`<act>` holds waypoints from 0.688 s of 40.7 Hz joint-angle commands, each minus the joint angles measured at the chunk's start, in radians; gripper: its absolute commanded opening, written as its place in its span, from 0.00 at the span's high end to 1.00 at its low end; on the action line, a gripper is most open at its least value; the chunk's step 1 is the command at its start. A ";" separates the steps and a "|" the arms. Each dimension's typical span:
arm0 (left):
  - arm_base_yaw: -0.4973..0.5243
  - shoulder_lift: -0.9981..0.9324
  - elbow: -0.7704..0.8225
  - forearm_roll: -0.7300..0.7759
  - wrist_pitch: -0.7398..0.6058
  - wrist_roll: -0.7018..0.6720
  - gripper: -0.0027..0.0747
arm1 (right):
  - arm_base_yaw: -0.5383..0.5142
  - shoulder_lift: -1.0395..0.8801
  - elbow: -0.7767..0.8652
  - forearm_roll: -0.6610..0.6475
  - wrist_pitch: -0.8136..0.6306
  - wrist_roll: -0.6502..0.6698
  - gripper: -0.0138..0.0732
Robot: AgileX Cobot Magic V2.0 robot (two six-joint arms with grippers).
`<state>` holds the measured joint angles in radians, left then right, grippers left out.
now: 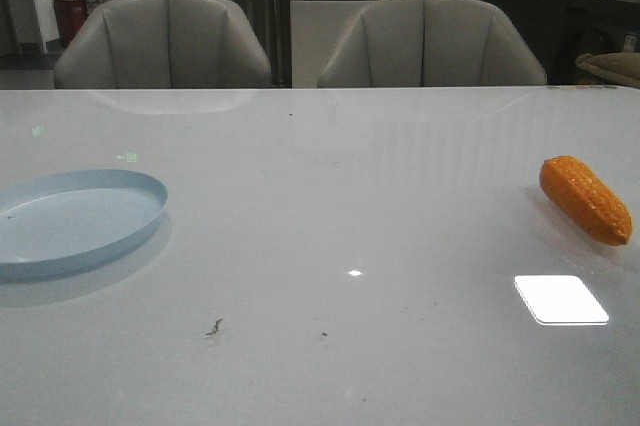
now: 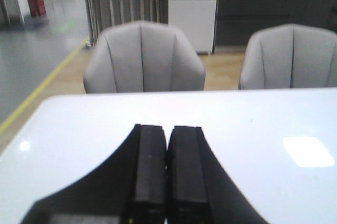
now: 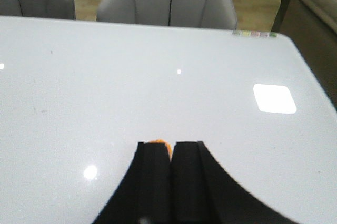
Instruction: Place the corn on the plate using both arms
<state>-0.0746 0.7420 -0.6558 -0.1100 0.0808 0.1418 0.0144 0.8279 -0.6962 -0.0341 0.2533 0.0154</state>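
Corn [image 1: 586, 199] far right on table [image 1: 330, 196], plate [image 1: 75, 218] far left, well apart.

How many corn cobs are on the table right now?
1. The corn lies near the table's right edge, far from the plate at the left. No others are visible.

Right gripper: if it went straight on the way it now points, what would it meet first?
Probably the corn: an orange sliver shows just past the shut right gripper. Whether the fingers would strike it or pass above is unclear.
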 commanded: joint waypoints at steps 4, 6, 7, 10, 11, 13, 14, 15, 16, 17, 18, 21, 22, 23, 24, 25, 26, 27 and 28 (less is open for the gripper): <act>0.002 0.066 -0.035 -0.024 -0.058 -0.007 0.84 | -0.005 0.059 -0.031 0.011 -0.073 -0.006 0.79; 0.002 0.082 -0.035 -0.018 -0.058 -0.007 0.83 | -0.005 0.070 -0.031 0.011 -0.073 -0.006 0.76; 0.002 0.090 -0.035 -0.016 -0.058 -0.007 0.82 | -0.005 0.075 -0.031 0.011 -0.073 -0.006 0.71; 0.002 0.122 -0.035 -0.016 -0.048 -0.007 0.70 | -0.005 0.088 -0.031 0.011 -0.073 -0.006 0.48; 0.002 0.136 -0.035 -0.016 -0.040 -0.007 0.63 | -0.005 0.094 -0.031 0.011 -0.073 -0.006 0.40; 0.002 0.172 -0.035 -0.012 -0.021 -0.007 0.52 | -0.005 0.102 -0.031 0.011 -0.073 -0.006 0.29; 0.002 0.194 -0.035 -0.012 -0.024 -0.007 0.46 | -0.005 0.106 -0.031 0.011 -0.073 -0.006 0.26; 0.002 0.212 -0.035 -0.012 -0.031 -0.007 0.43 | -0.005 0.109 -0.031 0.011 -0.073 -0.006 0.25; 0.002 0.231 -0.035 -0.014 -0.031 -0.007 0.40 | -0.005 0.110 -0.031 0.011 -0.074 -0.006 0.25; 0.002 0.245 -0.035 -0.028 -0.031 -0.007 0.39 | -0.005 0.113 -0.031 0.011 -0.073 -0.006 0.26; 0.002 0.259 -0.035 -0.040 -0.031 -0.007 0.39 | -0.005 0.113 -0.031 0.011 -0.073 -0.006 0.26; 0.002 0.302 -0.042 -0.068 -0.026 -0.007 0.39 | -0.005 0.116 -0.031 0.011 -0.073 -0.006 0.26; 0.002 0.313 -0.049 -0.068 -0.013 -0.007 0.39 | -0.005 0.116 -0.031 0.011 -0.073 -0.006 0.26; 0.002 0.324 -0.064 -0.068 0.012 -0.007 0.39 | -0.005 0.116 -0.031 0.011 -0.073 -0.006 0.26; 0.007 0.344 -0.089 -0.068 0.048 -0.007 0.39 | -0.005 0.116 -0.031 0.011 -0.073 -0.006 0.26; 0.019 0.372 -0.119 -0.068 0.090 -0.007 0.39 | -0.005 0.116 -0.031 0.011 -0.073 -0.006 0.26; 0.027 0.392 -0.154 -0.068 0.133 -0.007 0.39 | -0.005 0.116 -0.031 0.011 -0.073 -0.006 0.26; 0.040 0.421 -0.193 -0.068 0.178 -0.009 0.39 | -0.005 0.116 -0.031 0.011 -0.073 -0.006 0.26; 0.053 0.445 -0.217 -0.068 0.204 -0.009 0.39 | -0.005 0.116 -0.031 0.011 -0.073 -0.006 0.26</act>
<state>-0.0483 1.1485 -0.7690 -0.1643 0.2707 0.1418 0.0144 0.9536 -0.6962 -0.0232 0.2595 0.0154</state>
